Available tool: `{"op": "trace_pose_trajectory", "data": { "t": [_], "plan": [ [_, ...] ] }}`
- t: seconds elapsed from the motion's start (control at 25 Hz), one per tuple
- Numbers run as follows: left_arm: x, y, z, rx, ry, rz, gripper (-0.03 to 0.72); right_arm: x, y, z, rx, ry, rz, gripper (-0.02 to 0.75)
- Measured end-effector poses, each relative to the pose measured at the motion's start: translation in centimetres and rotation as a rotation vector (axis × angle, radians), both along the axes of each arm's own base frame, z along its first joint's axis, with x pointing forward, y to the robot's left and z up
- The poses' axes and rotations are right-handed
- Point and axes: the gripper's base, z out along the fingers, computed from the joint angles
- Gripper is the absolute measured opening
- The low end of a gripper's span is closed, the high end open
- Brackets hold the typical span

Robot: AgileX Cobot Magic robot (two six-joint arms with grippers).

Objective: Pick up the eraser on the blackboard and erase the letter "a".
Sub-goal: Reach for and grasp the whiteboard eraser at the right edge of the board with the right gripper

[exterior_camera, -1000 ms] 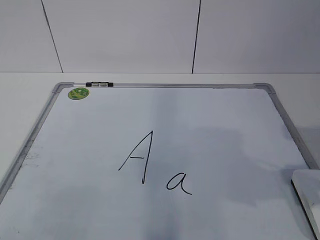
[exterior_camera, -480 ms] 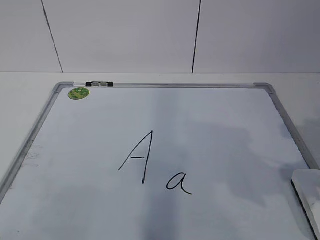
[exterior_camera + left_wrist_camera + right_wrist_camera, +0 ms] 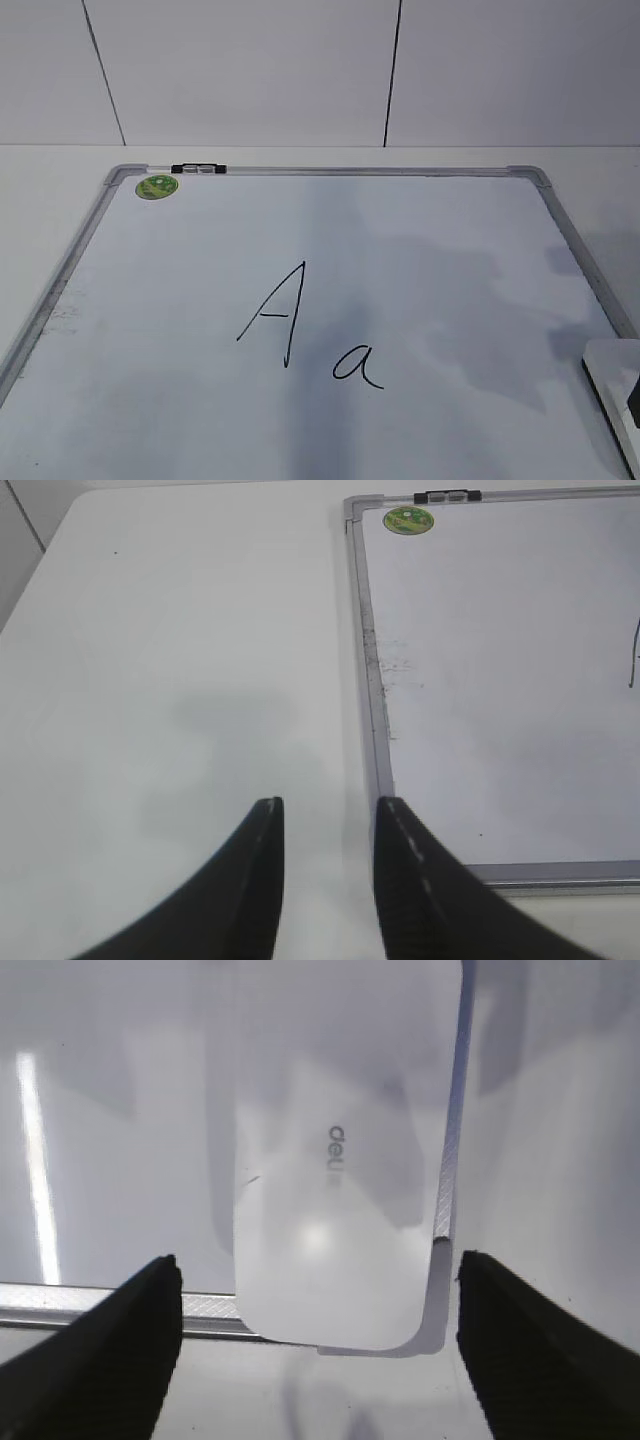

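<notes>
The blackboard [image 3: 200, 400] is a white board with a grey frame, lying flat on the table. The letter "a" [image 3: 357, 366] is written near its middle, right of a taller capital "A" [image 3: 275, 315]. The eraser [image 3: 612, 380], a white block, lies at the board's near right corner. In the right wrist view the eraser [image 3: 340, 1160] lies over the frame corner. My right gripper [image 3: 318, 1258] is wide open just above it, one finger on each side, not touching it. My left gripper [image 3: 330, 805] is open and empty over bare table, left of the board's frame [image 3: 372, 700].
A round green sticker [image 3: 157, 186] and a small black clip [image 3: 199, 169] sit at the board's far left corner. White table [image 3: 150, 680] surrounds the board. A panelled white wall [image 3: 250, 70] stands behind it. A dark bit of finger [image 3: 635, 400] shows at the right edge.
The shadow on the board's right side has grown and spread rightwards. A dark finger tip has come into view over the eraser at the right edge. Eraser and letters have not moved.
</notes>
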Motion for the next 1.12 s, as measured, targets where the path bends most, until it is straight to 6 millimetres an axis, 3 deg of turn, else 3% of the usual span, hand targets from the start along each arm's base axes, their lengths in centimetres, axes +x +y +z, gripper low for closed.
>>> {"op": "trace_pose_trajectory", "data": {
  "t": [0.52, 1.12],
  "plan": [
    [0.0, 0.0, 0.0, 0.0, 0.0, 0.0, 0.239, 1.7, 0.1, -2.2, -0.003, 0.033, -0.024, 0.677],
    [0.0, 0.0, 0.0, 0.0, 0.0, 0.0, 0.239, 2.5, 0.1, -3.0, -0.006, 0.034, -0.05, 0.675]
  ]
}}
